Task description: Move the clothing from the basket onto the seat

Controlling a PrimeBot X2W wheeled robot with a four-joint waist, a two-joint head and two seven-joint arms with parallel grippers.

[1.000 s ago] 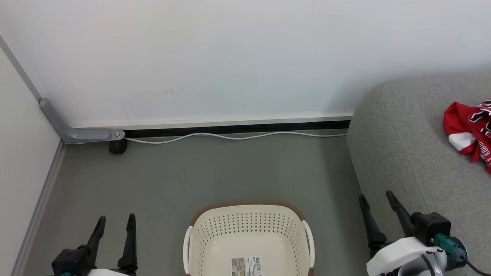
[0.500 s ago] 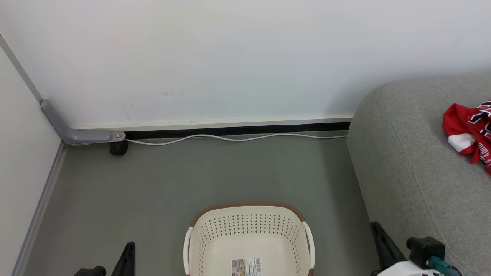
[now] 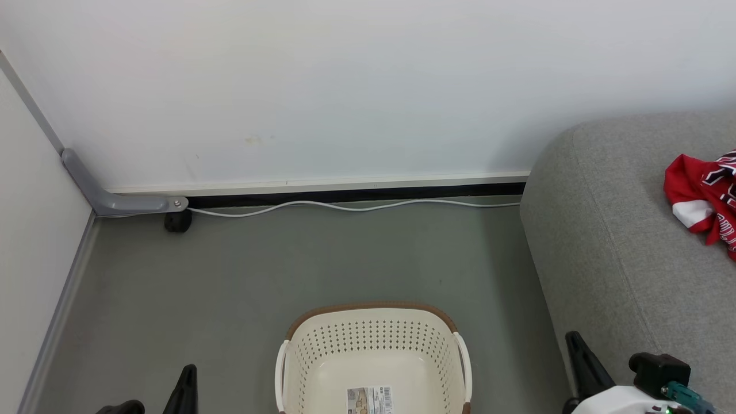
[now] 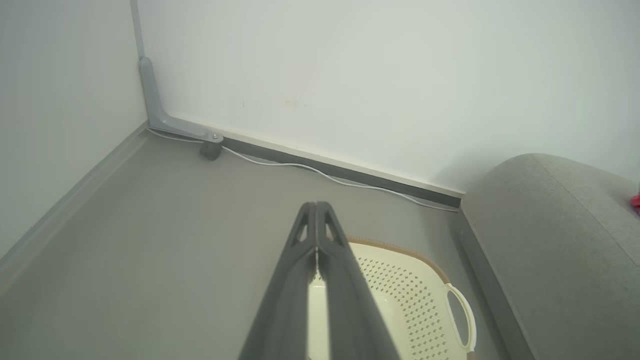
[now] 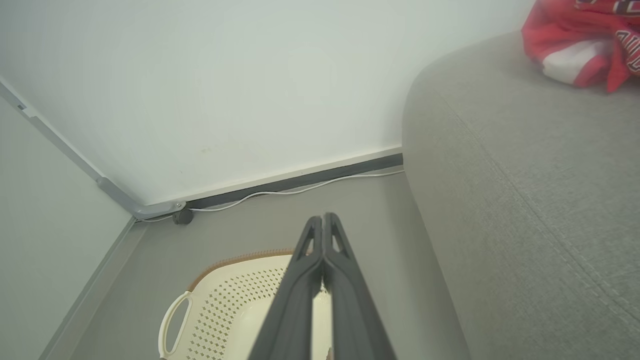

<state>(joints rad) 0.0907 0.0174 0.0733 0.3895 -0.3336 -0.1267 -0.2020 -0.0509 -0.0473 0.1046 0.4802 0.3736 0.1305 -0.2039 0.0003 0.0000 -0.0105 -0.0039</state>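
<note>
2 grippers were seen with fingers pressed together on nothing: the left gripper (image 4: 316, 206) and the right gripper (image 5: 323, 217), both near the basket (image 3: 372, 307), which was found empty but for a label (image 3: 370, 399). The clothing (image 3: 698, 195) was heaped on the seat (image 3: 621, 241), partly cut off by the frame edge. A slide off the rounded cushion was judged possible if the loose heap were brushed by the right gripper.
</note>
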